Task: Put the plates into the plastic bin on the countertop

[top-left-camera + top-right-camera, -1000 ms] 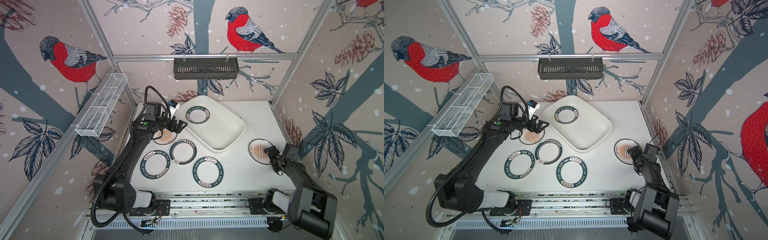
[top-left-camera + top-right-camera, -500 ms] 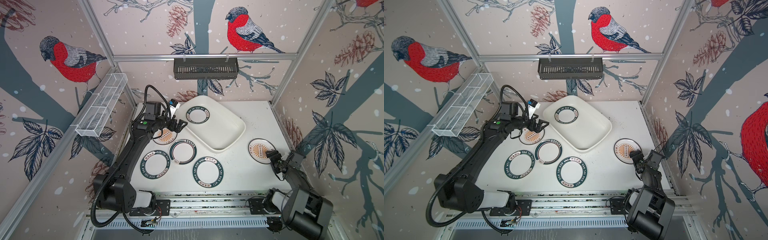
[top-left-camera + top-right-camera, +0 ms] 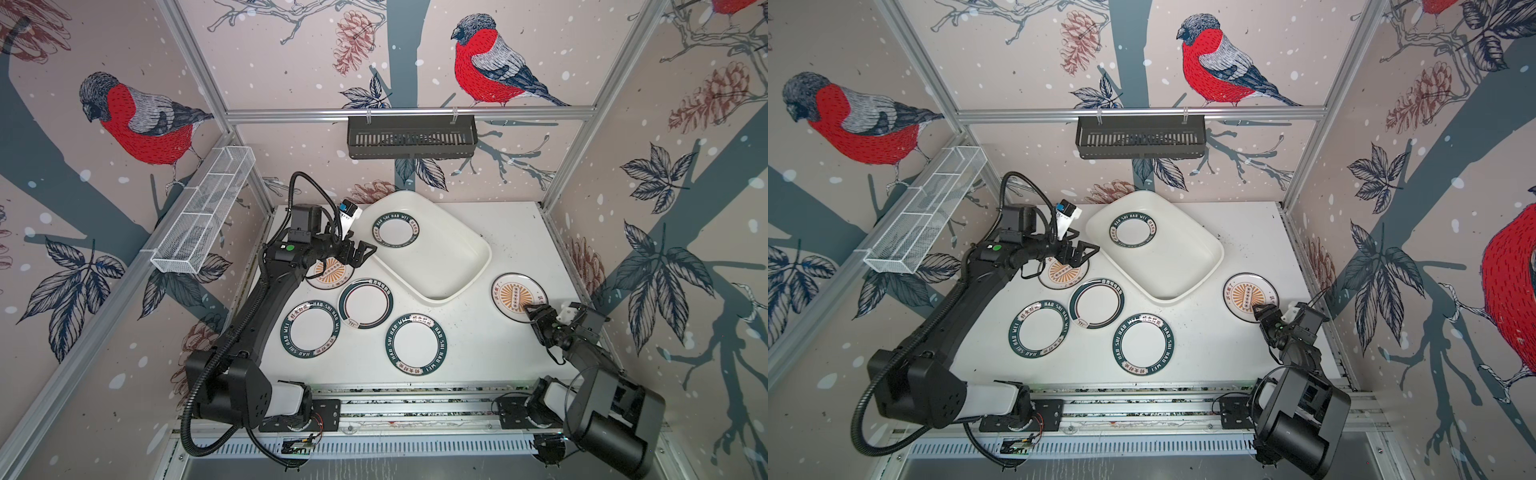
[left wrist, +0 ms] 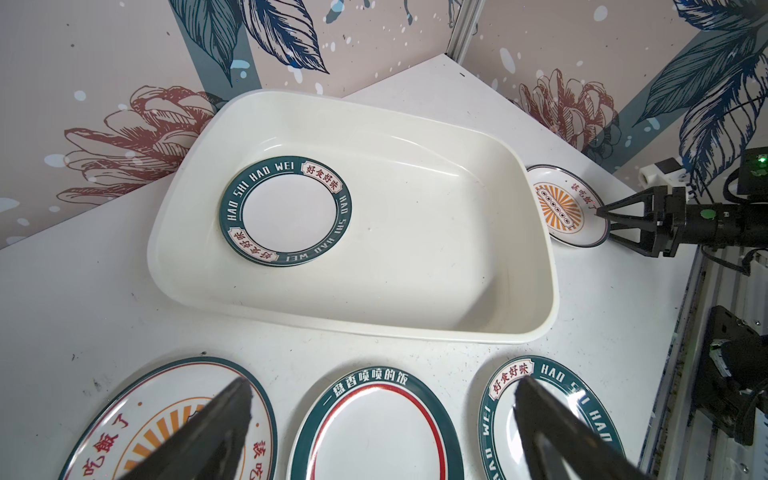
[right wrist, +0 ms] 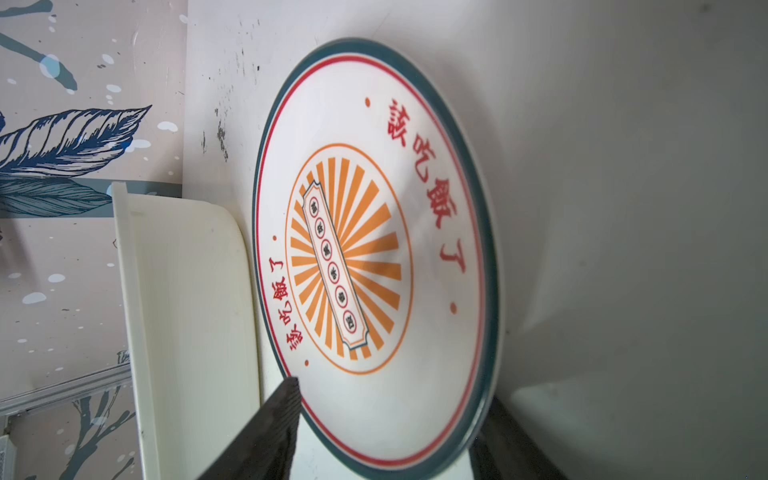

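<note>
Right hand (image 4: 604, 225) narrower than before astride sunburst plate (image 3: 515, 293) rim (grip unclear), left hand (image 3: 365, 254) unmoved, wide.

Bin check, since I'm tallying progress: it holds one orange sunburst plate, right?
No. The bin holds one plate, but it has a teal lettered rim and a plain white centre, not a sunburst; the left wrist view shows it.
</note>
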Robot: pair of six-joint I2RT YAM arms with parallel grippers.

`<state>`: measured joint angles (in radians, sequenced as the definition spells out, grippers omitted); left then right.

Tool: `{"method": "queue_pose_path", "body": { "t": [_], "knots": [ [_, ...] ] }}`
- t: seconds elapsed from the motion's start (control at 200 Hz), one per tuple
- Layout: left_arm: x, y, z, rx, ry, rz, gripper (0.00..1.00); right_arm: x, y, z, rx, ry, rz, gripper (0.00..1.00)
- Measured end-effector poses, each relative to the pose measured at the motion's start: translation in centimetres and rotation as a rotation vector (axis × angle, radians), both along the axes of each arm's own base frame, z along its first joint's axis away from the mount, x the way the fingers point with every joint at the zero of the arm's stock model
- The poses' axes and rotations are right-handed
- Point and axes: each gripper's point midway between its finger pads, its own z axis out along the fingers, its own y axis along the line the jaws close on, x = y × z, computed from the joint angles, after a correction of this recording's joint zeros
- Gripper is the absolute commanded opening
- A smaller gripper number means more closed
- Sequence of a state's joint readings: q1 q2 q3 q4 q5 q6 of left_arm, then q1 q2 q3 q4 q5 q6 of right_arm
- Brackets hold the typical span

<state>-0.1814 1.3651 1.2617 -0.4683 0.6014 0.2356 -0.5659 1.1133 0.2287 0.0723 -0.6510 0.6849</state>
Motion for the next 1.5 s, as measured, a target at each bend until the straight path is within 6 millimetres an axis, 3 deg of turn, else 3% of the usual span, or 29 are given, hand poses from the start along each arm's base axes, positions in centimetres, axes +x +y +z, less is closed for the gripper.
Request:
{"method": "queue_pose_path", "body": {
  "t": [0.32,0.445,1.501],
  "knots": [
    [0.1,-0.1,-0.3,-0.005,-0.004,0.0,0.98,0.0,0.4,-0.3,0.021,-0.041,-0.004,0.52],
    [0.1,-0.1,-0.2,-0.016,0.008,0.005,0.98,-0.1,0.4,-0.5,0.03,-0.049,-0.015,0.43],
    [0.3,-0.4,-0.4,-0.034,0.002,0.009,0.98,-0.1,0.2,-1.2,0.114,-0.065,-0.095,0.2]
  ]
}}
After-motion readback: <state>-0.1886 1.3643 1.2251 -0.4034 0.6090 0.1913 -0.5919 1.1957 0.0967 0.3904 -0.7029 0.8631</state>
